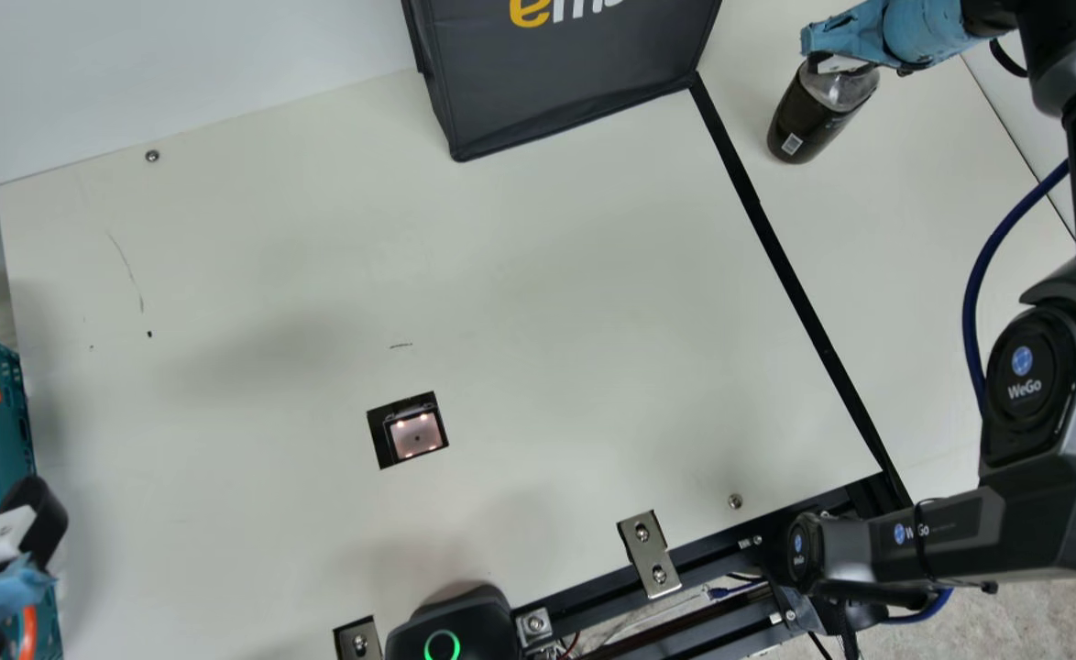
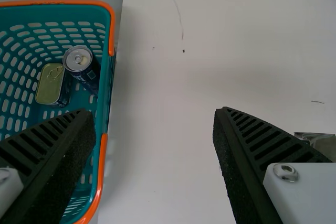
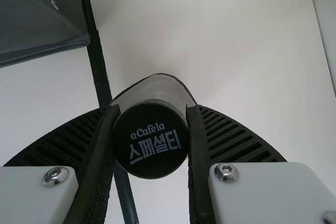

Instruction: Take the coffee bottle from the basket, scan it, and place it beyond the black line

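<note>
Fingers (image 2: 244, 150) on our left gripper (image 1: 20, 568) are wide apart and hold nothing, by our teal plastic basket with orange trim (image 1: 8, 431). Farther off, we see a small square scanner window (image 1: 417, 438) in the cream table (image 1: 538, 275). Past the long black line (image 1: 790, 275), our right gripper (image 1: 839, 62) pinches the dark coffee bottle (image 1: 808, 119) near its black cap (image 3: 150, 145). One dark grey cloth box (image 1: 565, 82) sits by the line's far end.

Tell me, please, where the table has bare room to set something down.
Bare tabletop lies between the basket, the scanner and the dark bag, and again from the scanner to the black line. It is mostly bare past the line, where the right end effector grips the coffee bottle.
</note>
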`<act>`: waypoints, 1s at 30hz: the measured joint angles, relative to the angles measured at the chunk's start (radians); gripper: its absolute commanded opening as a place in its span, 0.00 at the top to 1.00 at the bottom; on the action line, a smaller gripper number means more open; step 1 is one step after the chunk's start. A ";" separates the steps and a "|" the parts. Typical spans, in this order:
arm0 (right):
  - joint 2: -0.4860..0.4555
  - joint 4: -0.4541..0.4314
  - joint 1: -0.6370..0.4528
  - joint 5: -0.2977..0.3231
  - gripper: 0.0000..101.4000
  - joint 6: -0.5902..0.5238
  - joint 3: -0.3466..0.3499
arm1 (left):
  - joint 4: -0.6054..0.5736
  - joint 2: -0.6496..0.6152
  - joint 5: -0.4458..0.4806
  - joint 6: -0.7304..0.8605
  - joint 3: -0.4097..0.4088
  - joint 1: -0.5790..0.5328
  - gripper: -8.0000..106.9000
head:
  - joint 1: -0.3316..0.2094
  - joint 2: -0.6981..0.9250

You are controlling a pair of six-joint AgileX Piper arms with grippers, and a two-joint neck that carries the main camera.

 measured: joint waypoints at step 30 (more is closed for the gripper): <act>0.042 -0.003 0.014 0.006 0.41 0.012 -0.031 | 0.000 0.000 0.000 0.000 0.000 0.000 0.15 | -0.002 0.000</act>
